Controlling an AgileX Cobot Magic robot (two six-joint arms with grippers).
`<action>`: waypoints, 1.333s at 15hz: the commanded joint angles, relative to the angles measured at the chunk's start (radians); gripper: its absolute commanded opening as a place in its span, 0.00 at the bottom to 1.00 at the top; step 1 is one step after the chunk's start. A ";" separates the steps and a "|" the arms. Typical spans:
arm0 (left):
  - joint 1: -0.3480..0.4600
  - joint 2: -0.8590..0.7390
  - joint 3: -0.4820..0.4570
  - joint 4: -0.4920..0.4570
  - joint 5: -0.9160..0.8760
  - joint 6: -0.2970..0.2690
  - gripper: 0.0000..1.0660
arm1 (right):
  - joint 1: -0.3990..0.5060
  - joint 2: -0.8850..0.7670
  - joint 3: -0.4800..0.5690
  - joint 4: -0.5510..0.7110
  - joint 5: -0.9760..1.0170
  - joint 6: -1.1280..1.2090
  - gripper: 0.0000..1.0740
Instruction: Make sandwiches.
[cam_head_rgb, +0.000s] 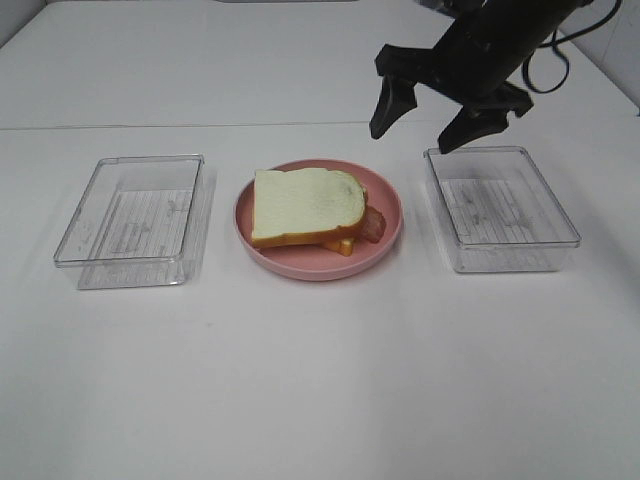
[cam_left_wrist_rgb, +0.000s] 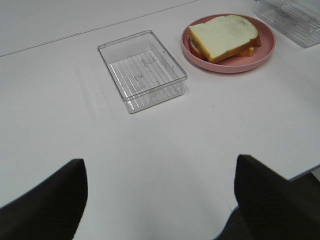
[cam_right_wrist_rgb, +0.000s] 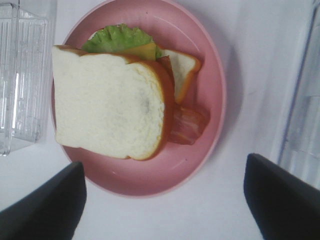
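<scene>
A clear box (cam_head_rgb: 132, 220) is sitting at left centre of the white bench (cam_head_rgb: 320, 380). The sandwich (cam_head_rgb: 308, 210) is lying on the pink plate (cam_head_rgb: 390, 205) in the middle, bacon (cam_right_wrist_rgb: 187, 125) and lettuce (cam_right_wrist_rgb: 117, 37) poking out. Another clear box (cam_head_rgb: 500, 208) is sitting at right. The right end effector (cam_head_rgb: 428, 115) is hanging spread and empty at upper right; the left end effector (cam_left_wrist_rgb: 160, 200), fingers spread, is holding nothing.

sandwiches (cam_head_rgb: 305, 205) fillings mostly hidden — ham indiscernible, right arm cropped
</scene>
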 joint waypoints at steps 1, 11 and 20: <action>-0.002 -0.022 0.004 -0.006 -0.008 -0.005 0.73 | -0.002 -0.110 -0.007 -0.123 0.127 0.008 0.75; -0.002 -0.022 0.004 -0.006 -0.008 -0.005 0.73 | -0.002 -0.859 0.494 -0.191 0.262 0.024 0.75; -0.002 -0.022 0.004 -0.006 -0.008 -0.001 0.73 | -0.002 -1.467 1.005 -0.265 0.254 -0.029 0.75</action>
